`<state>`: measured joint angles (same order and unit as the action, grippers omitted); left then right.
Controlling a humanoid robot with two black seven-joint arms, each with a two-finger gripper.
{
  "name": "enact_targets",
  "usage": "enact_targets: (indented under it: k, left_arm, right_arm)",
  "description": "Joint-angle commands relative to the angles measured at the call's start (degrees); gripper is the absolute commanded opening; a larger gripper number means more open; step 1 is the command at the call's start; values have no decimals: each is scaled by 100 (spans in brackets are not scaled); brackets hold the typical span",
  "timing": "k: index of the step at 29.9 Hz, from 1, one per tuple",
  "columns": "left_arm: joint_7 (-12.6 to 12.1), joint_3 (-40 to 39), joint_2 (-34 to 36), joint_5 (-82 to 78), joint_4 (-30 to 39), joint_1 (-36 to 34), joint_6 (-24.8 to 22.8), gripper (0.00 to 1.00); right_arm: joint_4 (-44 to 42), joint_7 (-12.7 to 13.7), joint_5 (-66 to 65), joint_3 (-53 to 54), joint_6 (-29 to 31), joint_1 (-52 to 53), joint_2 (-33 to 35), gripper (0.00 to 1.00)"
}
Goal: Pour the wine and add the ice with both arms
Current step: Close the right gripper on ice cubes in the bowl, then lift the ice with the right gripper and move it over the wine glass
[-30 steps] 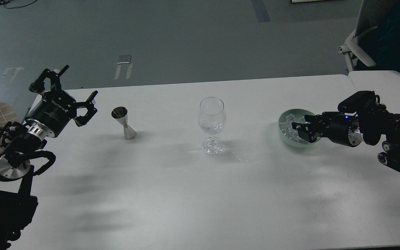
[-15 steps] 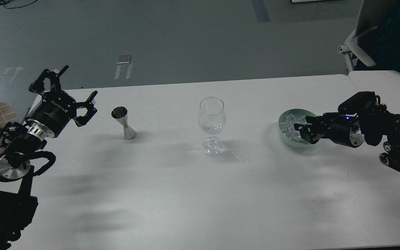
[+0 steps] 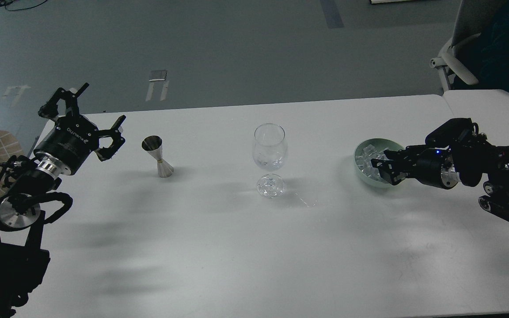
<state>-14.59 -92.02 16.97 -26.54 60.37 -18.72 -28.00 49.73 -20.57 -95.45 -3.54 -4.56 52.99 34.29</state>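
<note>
Fingers splayed wide and holding nothing, the left gripper [image 3: 87, 115] hovers beside the jigger [image 3: 157, 156], as it did a second ago. That jigger is a polished steel hourglass, upright on the matte white table [image 3: 219, 247]. Mid-table stands the clear, glossy stemmed glass [image 3: 270, 159]. At right, the right gripper [image 3: 381, 170] has closed slightly over the pale green bowl's [image 3: 362, 175] near rim; whether it grips a cube I cannot tell. Ice [image 3: 366, 158] lies heaped in that bowl, so transfer looks pending.
</note>
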Motion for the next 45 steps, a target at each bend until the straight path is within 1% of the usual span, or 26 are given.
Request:
enact_targets:
  k: [1,2,5,10,11,13,14,17,19,20,22,23,25,26,28,30,34,36,40,42,45]
  left_arm:
    - [0,0,-1,0,1,0,0,98]
    - [0,0,8,-9,1,0,0,98]
    - [0,0,8,0,1,0,0,98]
    - [0,-9,8,0,1,0,0,98]
    - [0,-9,8,0,1,0,0,98]
    - [0,0,8,0,1,0,0,98]
    - [0,0,8,0,1,0,0,98]
    - [0,-9,-1,0,1,0,0,98]
    - [0,-9,-1,0,9,0,0,98]
    - [0,-9,-1,0,10,0,0,98]
    - [0,0,-18,0,10,-9,0,98]
    - [0,0,-18,0,10,-18,0,98]
    - [0,0,-18,-9,10,-35,0,98]
    - [0,0,-18,-9,10,-35,0,98]
    - [0,0,-18,-9,10,-61,0,98]
    - [0,0,-18,-9,10,-70,0,98]
    - [0,0,-18,-26,10,-88,0,98]
    - [-9,0,-18,-26,10,-88,0,98]
    - [0,0,-18,-26,18,-88,0,98]
    - [0,0,-27,-26,10,-79,0,98]
    - [0,0,-79,-26,18,-70,0,98]
  right_arm:
    - [2,0,-9,-6,17,27,16,30]
    - [2,0,-17,-6,17,27,16,26]
    - [11,0,-17,-6,17,36,33,21]
    - [28,0,-17,-6,17,36,60,14]
    - [37,0,-17,-6,17,36,69,12]
    - [81,9,-9,2,17,79,173,3]
    - [98,9,-9,3,17,132,226,1]
    - [370,9,61,3,8,361,498,0]
    - [826,35,97,11,17,658,919,0]
    - [828,35,97,11,17,660,921,0]
    - [1344,35,106,3,61,1088,1420,0]
    - [1477,35,106,11,78,1204,1553,0]
    - [1994,27,114,11,244,1738,1991,0]
    - [1997,27,114,11,245,1741,1993,0]
    - [2461,18,237,3,499,2309,2221,1]
    - [2733,18,403,-6,684,2661,2248,1]
    - [3086,18,615,-41,1062,3181,2135,1]
    - [3157,18,712,-365,1212,3689,1767,1]
    - [3105,18,1019,-1174,1239,4447,1125,1]
    - [3096,18,1396,-1857,1239,4929,555,1]
    - [3069,18,1608,-2317,1239,5133,70,1]
